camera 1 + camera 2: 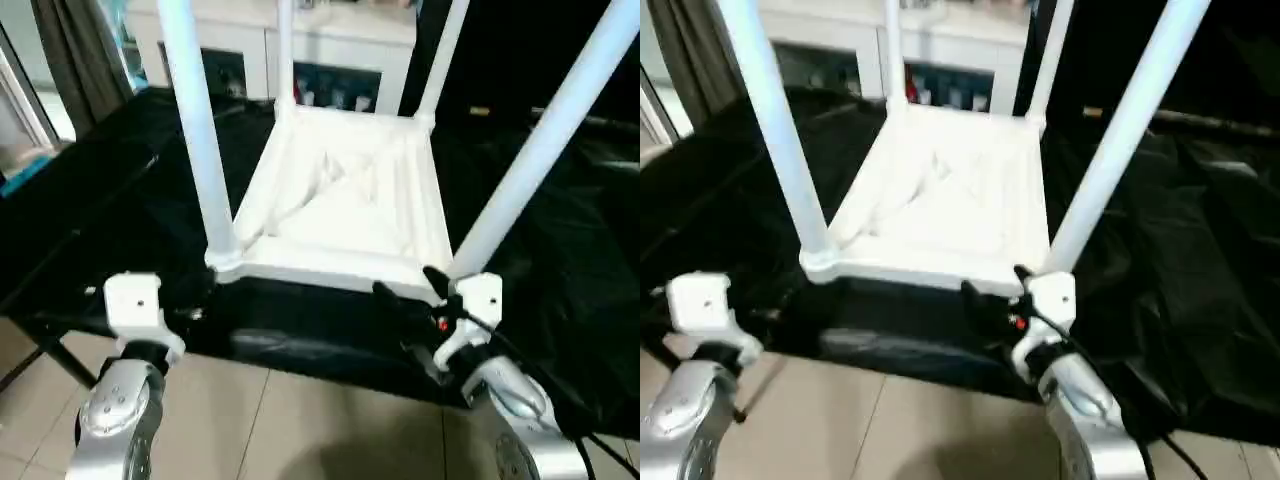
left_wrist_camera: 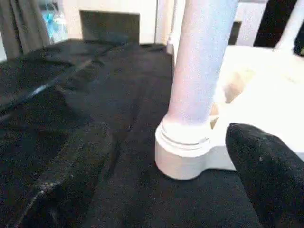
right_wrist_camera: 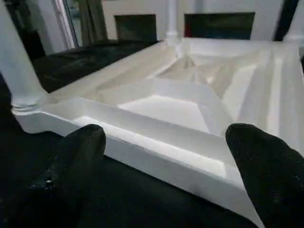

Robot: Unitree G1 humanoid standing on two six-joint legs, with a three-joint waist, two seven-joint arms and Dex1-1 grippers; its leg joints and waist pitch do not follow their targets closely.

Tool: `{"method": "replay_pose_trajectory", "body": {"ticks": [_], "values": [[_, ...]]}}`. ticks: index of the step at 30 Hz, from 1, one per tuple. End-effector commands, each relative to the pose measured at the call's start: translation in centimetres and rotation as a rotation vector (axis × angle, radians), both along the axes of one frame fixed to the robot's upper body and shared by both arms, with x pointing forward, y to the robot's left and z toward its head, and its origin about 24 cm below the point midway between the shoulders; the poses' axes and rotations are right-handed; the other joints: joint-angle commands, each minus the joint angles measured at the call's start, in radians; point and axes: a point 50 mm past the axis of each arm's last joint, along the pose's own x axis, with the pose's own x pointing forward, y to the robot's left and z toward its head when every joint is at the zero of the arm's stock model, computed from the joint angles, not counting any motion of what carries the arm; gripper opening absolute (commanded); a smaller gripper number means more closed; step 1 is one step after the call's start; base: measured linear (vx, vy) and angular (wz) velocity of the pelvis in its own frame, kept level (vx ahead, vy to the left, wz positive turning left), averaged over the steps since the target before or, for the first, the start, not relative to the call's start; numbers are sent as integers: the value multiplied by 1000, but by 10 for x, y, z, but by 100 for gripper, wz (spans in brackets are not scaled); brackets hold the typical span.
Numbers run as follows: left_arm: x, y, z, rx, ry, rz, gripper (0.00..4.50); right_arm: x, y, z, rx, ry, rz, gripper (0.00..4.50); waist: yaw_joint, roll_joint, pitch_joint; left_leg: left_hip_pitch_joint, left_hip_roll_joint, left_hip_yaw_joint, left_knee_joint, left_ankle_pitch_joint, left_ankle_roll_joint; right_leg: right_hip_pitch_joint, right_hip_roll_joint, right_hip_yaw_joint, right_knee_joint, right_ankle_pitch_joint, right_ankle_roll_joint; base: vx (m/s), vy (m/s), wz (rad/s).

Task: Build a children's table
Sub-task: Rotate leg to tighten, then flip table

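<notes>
Left eye view: the table top (image 1: 345,215) lies upside down at frame centre on the black-draped worktop (image 1: 110,210), four legs (image 1: 195,130) standing up from its corner sockets. The left gripper (image 1: 135,305) sits lower left, clear of the near-left leg. The right gripper (image 1: 412,288) sits lower right, by the near edge, jaws apart.

Left wrist view: one black finger (image 2: 266,175) shows lower right, beside the leg's socket (image 2: 183,154); nothing is gripped.

Right wrist view: both fingers (image 3: 71,166) stand wide apart before the rim (image 3: 156,152), holding nothing.

Soft indoor light, mild blur
</notes>
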Motion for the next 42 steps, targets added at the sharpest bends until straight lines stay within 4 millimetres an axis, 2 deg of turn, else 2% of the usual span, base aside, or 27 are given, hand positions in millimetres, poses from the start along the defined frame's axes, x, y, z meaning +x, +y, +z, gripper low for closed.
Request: {"method": "replay_pose_trajectory", "body": {"ticks": [1, 3, 4, 5, 7, 8, 10, 13, 16, 17, 21, 23, 24, 29, 32, 34, 37, 39, 42], "values": [[7, -1, 0, -5, 14, -36, 444, 5, 0, 2, 5, -3, -5, 450, -3, 13, -22, 4, 92, -21, -104, -158, 35, 38, -80, 43, -76, -68, -219, -75, -19, 5], [16, -1, 1, 2, 26, -54, 444, 8, 1, 3, 28, -7, -2, 450, 0, 13, -22, 6, 96, -4, -104, -163, 26, 27, -79, 46, -79, -96, -221, -75, -22, 8], [18, -1, 1, 3, 29, -55, 444, 8, 1, 3, 38, -8, 1, 450, 1, 16, -21, 4, 97, 0, -105, -162, 25, 27, -78, 47, -79, -98, -219, -56, -20, 8], [23, 0, 1, 6, 37, -52, 444, 9, 2, 5, 63, -15, 15, 450, 3, 14, -24, 5, 100, 7, -103, -147, 20, 25, -78, 47, -77, -83, -217, 0, 0, 0], [29, -4, 3, 3, 38, -91, 444, 11, 3, 6, 61, -18, 22, 450, 5, 12, -28, 1, 100, 13, -103, -112, 18, 25, -77, 45, -74, -44, -214, 0, 0, 0], [33, -6, 4, 1, 33, -111, 444, 12, 3, 7, 58, -21, 22, 450, 5, 13, -27, -3, 101, 13, -105, -95, 15, 25, -77, 44, -71, -16, -215, 0, 0, 0], [39, -9, 5, 4, 34, -126, 444, 14, 3, 8, 58, -23, 22, 450, 5, 12, -28, -6, 100, 14, -107, -106, 6, 25, -75, 43, -70, -6, -212, 0, 0, 0], [52, -10, 7, 19, 48, -127, 444, 16, 5, 9, 59, -26, 26, 450, 5, 11, -29, -4, 98, 15, -106, -110, 3, 25, -77, 43, -71, -10, -208, 0, 0, 0], [68, -10, 10, 12, 41, -128, 444, 18, 7, 9, 62, -25, 29, 450, 5, 10, -31, -8, 96, 15, -103, -68, 10, 28, -78, 43, -69, 27, -209, 0, 0, 0], [70, -11, 10, 10, 41, -129, 444, 18, 7, 9, 62, -25, 30, 450, 5, 9, -34, -5, 94, 17, -100, -53, 12, 27, -76, 43, -68, 45, -211, 0, 0, 0], [89, -13, 14, -5, 44, -132, 444, 20, 9, 7, 39, -14, 27, 450, 8, 10, -36, -7, 97, 17, -98, -10, 24, 31, -80, 41, -62, 108, -231, 0, 0, 0], [93, -13, 14, -6, 43, -133, 444, 21, 9, 7, 37, -14, 27, 450, 6, 9, -35, -6, 92, 19, -98, -17, 25, 29, -76, 41, -66, 94, -229, 0, 0, 0], [100, -15, 15, -7, 43, -136, 444, 22, 9, 7, 37, -13, 24, 450, 7, 9, -34, -6, 96, 18, -101, -38, 22, 30, -81, 43, -68, 71, -234, 0, 0, 0], [107, -17, 16, 21, 39, -144, 444, 23, 10, 7, 38, -14, 20, 450, 8, 8, -38, -6, 100, 18, -99, 0, 30, 34, -84, 42, -62, 127, -244, 0, 0, 0], [111, -20, 18, -9, 27, -141, 409, 24, 9, 8, 34, -15, 16, 450, 9, 11, -40, -6, 99, 20, -96, 27, 42, 34, -84, 42, -60, 166, -255, 0, 0, 0], [114, -23, 18, -48, 36, -116, 406, 24, 9, 7, 30, -15, 9, 450, 9, 9, -42, -5, 100, 22, -94, 37, 47, 34, -84, 41, -58, 185, -267, 0, 0, 0], [116, -25, 17, -68, 32, -110, 364, 25, 9, 7, 28, -15, 7, 450, 11, 8, -38, -8, 101, 22, -97, 16, 55, 34, -85, 41, -61, 150, -272, 0, 0, 0], [117, -28, 17, -71, 29, -119, 357, 26, 9, 7, 28, -15, 6, 450, 11, 6, -38, -7, 103, 23, -97, 14, 56, 33, -86, 42, -62, 146, -273, 0, 0, 0], [117, -29, 16, -82, 33, -117, 319, 26, 10, 7, 27, -16, 8, 450, 11, 6, -39, -8, 104, 24, -96, 20, 60, 33, -87, 42, -61, 152, -274, 0, 0, 0]]}}
